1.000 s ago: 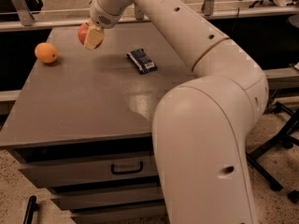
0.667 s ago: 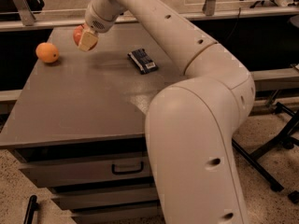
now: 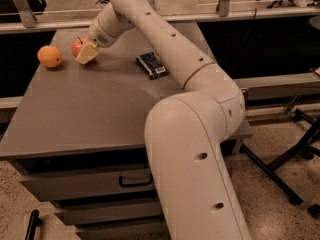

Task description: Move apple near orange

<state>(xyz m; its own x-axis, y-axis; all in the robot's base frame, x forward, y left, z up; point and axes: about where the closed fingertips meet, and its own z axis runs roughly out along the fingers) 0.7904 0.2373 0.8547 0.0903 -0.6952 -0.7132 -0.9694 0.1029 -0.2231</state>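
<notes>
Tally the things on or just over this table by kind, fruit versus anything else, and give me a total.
Fruit: 2, the orange and the apple, which the gripper is releasing just right of the orange.
Dark packet: 1.
Total: 3.

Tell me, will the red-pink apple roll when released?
Probably slightly: the round red-pink apple is curved all over, and the grey tabletop looks smooth. It looks firm, so the gripper releasing it far left, near the matte orange fruit, shouldn't crush it.
</notes>
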